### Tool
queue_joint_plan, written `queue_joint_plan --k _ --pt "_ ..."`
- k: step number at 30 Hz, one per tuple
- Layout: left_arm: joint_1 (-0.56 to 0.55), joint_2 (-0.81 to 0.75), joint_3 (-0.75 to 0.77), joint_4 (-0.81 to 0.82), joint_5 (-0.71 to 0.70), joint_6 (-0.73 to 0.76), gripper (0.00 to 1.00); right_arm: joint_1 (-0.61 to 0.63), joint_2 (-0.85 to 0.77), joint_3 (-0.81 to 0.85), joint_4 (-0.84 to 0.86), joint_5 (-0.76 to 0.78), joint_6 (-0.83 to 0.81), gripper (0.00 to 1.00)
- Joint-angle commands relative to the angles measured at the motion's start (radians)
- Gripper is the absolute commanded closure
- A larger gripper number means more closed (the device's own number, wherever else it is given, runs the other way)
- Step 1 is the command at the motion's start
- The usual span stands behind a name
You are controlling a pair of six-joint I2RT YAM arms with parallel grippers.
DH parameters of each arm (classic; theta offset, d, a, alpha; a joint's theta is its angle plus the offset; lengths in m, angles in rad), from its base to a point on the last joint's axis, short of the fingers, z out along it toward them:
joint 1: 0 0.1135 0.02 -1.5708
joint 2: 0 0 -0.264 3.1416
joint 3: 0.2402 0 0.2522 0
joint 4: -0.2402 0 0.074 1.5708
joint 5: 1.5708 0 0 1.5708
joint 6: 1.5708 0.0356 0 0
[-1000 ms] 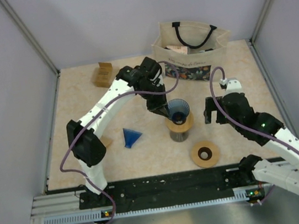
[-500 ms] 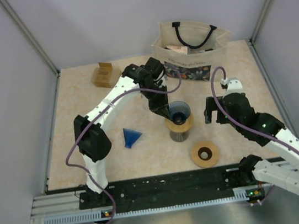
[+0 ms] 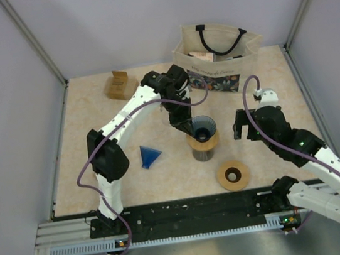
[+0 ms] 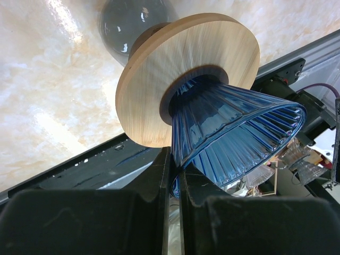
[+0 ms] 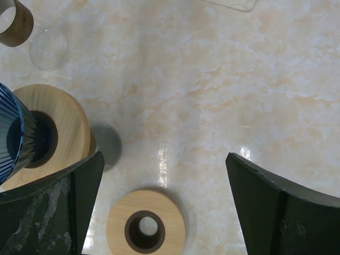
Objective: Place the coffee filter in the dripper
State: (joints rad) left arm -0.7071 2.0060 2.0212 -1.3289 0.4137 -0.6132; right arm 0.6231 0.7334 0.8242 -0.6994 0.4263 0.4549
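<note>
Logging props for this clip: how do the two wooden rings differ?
The raised ring sits on a glass with the blue dripper in its hole; the loose ring lies flat on the table, its hole empty. Both are round pale wood.

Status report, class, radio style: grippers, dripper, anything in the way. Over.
Left gripper shut on blue dripper rim, dripper on wooden collar. Right gripper open, empty, alongside. Dripper empty; only left gripper at its mouth.

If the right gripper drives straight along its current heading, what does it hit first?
Likely the table: the open right gripper points down at it. The loose wooden ring lies low between its fingers and could come first; depth is unclear.
</note>
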Motion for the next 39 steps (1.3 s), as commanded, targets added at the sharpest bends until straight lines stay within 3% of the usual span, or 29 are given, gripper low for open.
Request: queue_joint_plan --k 1,9,19,25,28,32,39 --pt "-0.005 0.033 0.013 -0.121 -0.049 0.032 1.0 -0.01 -0.014 -0.01 0.017 0.034 0.011 0.02" --pt "-0.005 0.022 0.014 -0.121 -0.064 0.038 0.99 -0.01 -0.017 -0.014 0.018 0.037 0.01 0.02" --pt "-0.005 -0.004 0.04 -0.073 -0.064 0.035 0.68 -0.01 -0.012 -0.019 0.028 0.008 0.002 0.02" --pt "-0.005 -0.027 0.053 -0.026 -0.046 0.032 0.59 -0.01 -0.014 -0.023 0.035 -0.008 -0.005 0.02" --pt "-0.006 -0.035 0.065 -0.026 -0.039 0.035 0.48 -0.01 -0.017 -0.022 0.035 -0.008 -0.007 0.02" --pt "-0.005 -0.068 0.092 -0.018 -0.073 0.036 0.2 -0.01 -0.017 -0.022 0.035 0.002 -0.005 0.01" --pt "-0.003 -0.213 0.105 0.033 -0.284 0.021 0.01 -0.01 -0.032 -0.02 0.034 0.019 -0.012 0.01"
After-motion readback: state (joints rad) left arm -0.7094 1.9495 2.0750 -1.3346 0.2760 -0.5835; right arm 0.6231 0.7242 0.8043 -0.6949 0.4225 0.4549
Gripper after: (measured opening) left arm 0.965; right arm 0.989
